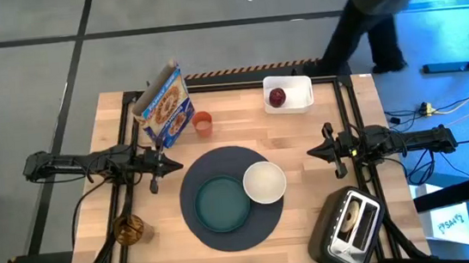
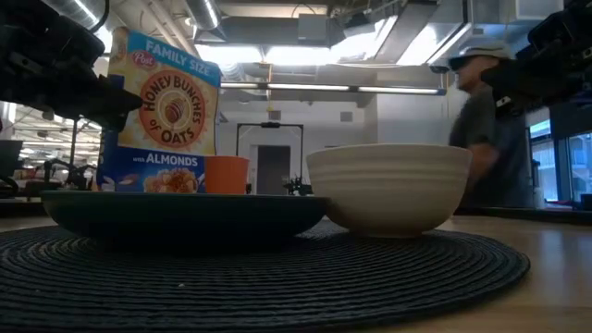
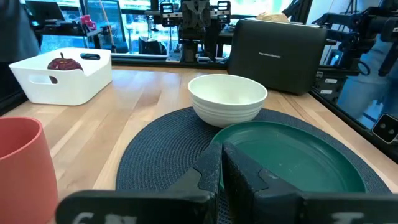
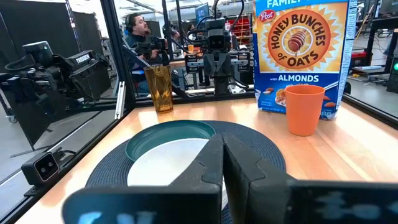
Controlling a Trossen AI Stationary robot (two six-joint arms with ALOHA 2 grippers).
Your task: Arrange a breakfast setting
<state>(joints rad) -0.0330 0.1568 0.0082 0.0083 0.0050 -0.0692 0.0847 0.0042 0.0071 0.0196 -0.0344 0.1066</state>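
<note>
- Sitting mid-bench, one round dark placemat (image 1: 229, 201) carries one teal plate (image 1: 219, 204) and one white bowl (image 1: 264, 182), the bowl touching the plate's rim on the side toward the toaster
- Standing beyond the placemat's far edge are one cereal box (image 1: 166, 105) and one small orange cup (image 1: 203, 124) just beside it
- One white container (image 1: 298, 92) near the bench's far edge holds one red apple (image 1: 277, 98)
- One toaster (image 1: 350, 226) sits off the placemat at the bench's near right corner; one amber glass (image 1: 128, 229) stands off its left
- Bare wood lies between placemat and container
- Left claw (image 1: 155, 163) hangs just off the placemat's left edge, fingers pressed together, empty
- Right claw (image 1: 321, 151) hangs to the placemat's right, fingers likewise together, empty
- One person (image 1: 373, 1) stands beyond the bench's far edge
</note>
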